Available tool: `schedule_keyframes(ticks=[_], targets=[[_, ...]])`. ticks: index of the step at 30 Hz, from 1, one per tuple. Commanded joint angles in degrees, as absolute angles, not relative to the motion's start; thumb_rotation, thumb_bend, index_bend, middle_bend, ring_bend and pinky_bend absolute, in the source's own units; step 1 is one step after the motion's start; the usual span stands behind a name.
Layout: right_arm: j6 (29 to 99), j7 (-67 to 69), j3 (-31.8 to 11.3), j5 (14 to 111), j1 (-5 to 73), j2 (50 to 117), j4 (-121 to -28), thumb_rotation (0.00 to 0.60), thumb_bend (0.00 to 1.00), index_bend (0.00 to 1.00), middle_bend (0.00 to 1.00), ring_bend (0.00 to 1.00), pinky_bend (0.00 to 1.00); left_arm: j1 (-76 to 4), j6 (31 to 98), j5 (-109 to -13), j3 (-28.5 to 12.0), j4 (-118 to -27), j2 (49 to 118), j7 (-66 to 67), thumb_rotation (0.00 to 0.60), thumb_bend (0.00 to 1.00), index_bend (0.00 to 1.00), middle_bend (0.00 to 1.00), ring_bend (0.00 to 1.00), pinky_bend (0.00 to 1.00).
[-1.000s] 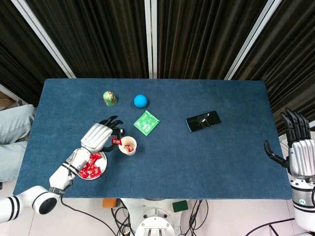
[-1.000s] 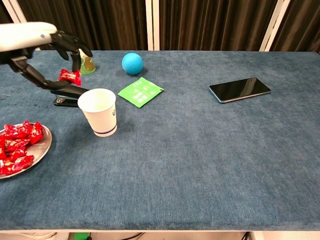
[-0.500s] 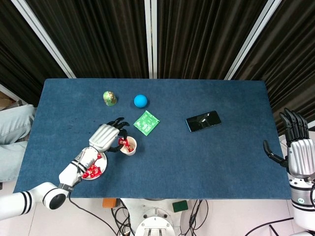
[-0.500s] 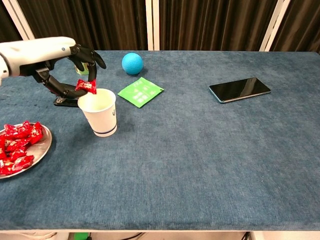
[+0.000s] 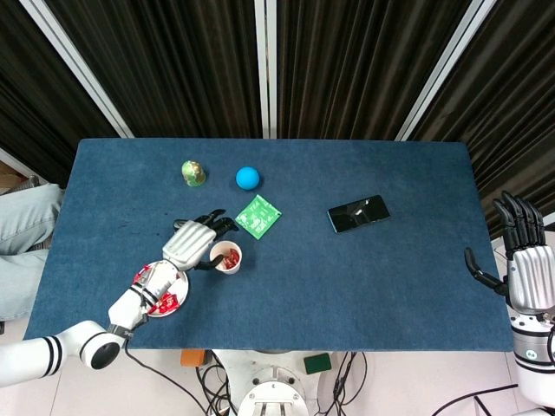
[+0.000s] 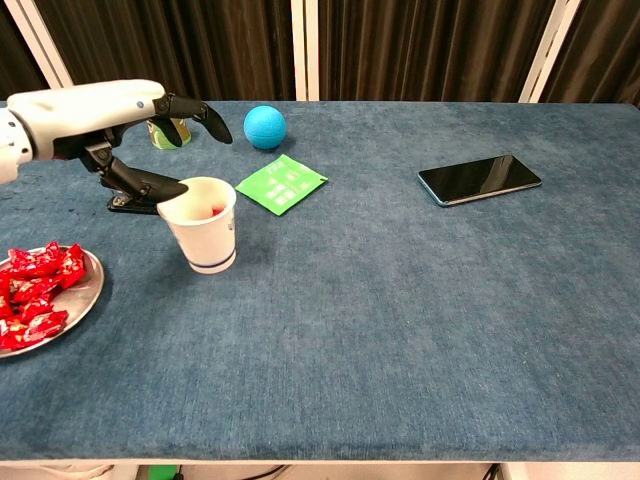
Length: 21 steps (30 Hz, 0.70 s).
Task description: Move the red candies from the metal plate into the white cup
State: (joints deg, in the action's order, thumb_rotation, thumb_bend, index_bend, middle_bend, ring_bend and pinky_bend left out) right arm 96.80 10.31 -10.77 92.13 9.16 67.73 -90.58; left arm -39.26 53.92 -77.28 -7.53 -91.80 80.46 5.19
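Here the left hand (image 6: 110, 120) hovered over the white cup (image 6: 201, 224), its fingers (image 6: 205, 113) spread apart and holding nothing, the thumb reaching to the cup's near rim. Red candies (image 5: 229, 256) lay inside the cup, below the fingertips and apart from them. More red candies (image 6: 32, 290) stayed heaped on the metal plate (image 6: 88, 290) beside the cup, well clear of the fingers. The right hand (image 5: 523, 260) stood upright off the table's right edge, fingers extended and empty.
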Motion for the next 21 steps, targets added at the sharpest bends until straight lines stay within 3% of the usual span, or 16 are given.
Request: schedule_keyframes(ticks=[1, 6, 11, 15, 21], targets=[[96.90, 10.24, -10.82, 92.18, 9.15, 67.65, -90.67, 0.600, 0.36, 0.00, 0.00, 0.00, 0.00, -38.47, 55.41, -77.67, -7.28, -93.13, 79.09, 5.34, 0.600, 0.34, 0.24, 0.19, 0.05, 0.24], [97.07, 10.20, -10.98, 92.24, 9.14, 67.30, -90.91, 0.600, 0.37, 0.00, 0.00, 0.00, 0.00, -34.64, 60.84, -78.92, -5.82, -98.24, 73.45, 6.69, 0.600, 0.34, 0.28, 0.19, 0.05, 0.24], [97.06, 10.25, -10.89, 92.54, 9.21, 67.24, -91.15, 0.600, 0.36, 0.00, 0.00, 0.00, 0.00, -29.01, 64.85, -79.75, -0.87, -101.29, 68.43, 8.31, 0.600, 0.33, 0.32, 0.19, 0.05, 0.24], [96.93, 10.02, -10.69, 92.97, 9.38, 67.40, -91.33, 0.600, 0.36, 0.00, 0.00, 0.00, 0.00, -24.73, 67.22, -81.29, 3.28, -100.60, 67.54, 7.25, 0.600, 0.32, 0.33, 0.19, 0.05, 0.24], [97.11, 9.30, -10.53, 93.64, 9.41, 67.13, -92.05, 0.600, 0.36, 0.00, 0.00, 0.00, 0.00, -20.92, 71.53, -86.08, 5.87, -95.47, 70.22, 5.49, 0.600, 0.32, 0.34, 0.19, 0.05, 0.24]])
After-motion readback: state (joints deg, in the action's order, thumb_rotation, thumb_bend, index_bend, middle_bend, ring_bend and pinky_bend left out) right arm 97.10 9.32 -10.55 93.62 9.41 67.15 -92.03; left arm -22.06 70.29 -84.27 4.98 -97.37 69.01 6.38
